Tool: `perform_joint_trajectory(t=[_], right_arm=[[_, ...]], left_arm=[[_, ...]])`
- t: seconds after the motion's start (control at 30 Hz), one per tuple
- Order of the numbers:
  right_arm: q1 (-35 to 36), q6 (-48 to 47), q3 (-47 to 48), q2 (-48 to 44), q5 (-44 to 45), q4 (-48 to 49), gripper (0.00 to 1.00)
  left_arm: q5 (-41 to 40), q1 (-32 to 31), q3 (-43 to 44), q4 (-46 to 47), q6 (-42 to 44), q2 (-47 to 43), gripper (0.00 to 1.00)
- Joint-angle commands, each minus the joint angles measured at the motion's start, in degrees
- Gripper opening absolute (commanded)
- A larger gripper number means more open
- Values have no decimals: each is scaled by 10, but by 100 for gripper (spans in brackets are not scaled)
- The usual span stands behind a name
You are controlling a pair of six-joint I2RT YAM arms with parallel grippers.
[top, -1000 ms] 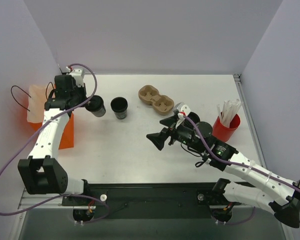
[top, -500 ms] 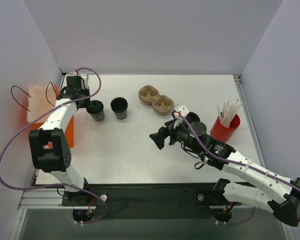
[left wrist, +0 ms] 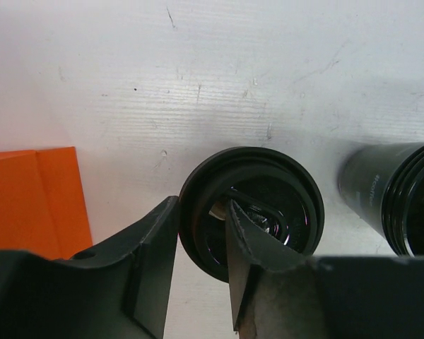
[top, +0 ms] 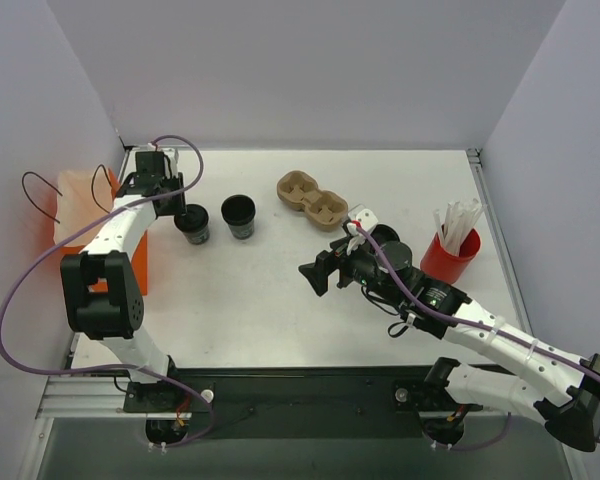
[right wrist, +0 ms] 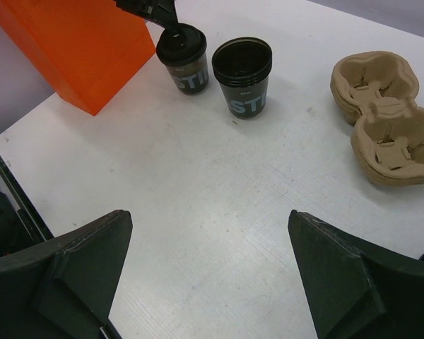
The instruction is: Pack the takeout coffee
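Reviewer: Which step is judged to be in hand?

Inspector: The transfer into the orange bag (right wrist: 78,49), which is not yet made. The takeout coffee (top: 192,228) is found upright on the table (top: 280,320), just right of the bag, with its lid fitted. The left gripper (left wrist: 200,212) is set astride the lid's rim with its jaws narrowly parted. No pinch is seen.

Reviewer: What is called for next?

Inspector: A firm hold on the cup is judged necessary, followed by a lift clear of the bag's top edge and a lowering inside. A tip is risked if only the lid is taken. The right gripper (right wrist: 208,219) is held wide and empty over mid-table.

Reviewer: Surface and room?

Inspector: Plain pale walls (top: 300,70) are noted on three sides, and the white table is seen to be scuffed. A cardboard cup carrier (top: 313,200), a red cup of white sticks (top: 452,255) and a lidless cup (top: 238,215), close beside the coffee, are recorded.
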Motion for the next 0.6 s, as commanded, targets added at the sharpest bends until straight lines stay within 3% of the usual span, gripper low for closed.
perform_joint_trajectory(t=[0.0,0.23,0.4,0.57], right_arm=[[-4,-7,29,-7,15,0,100],[-4,-12,34,-4,10,-20,100],[-3,-6,34,-8,-3,-25,100],[-3,0,29,-17,-12,-26,100]], left_arm=[[2,-4,40,6,-6,-21,48],[-23,-3,123,-61,-30,-63,50],[-147,1,168,-108,-27,-108,51],[-225,4,194,-120,7,-137,60]])
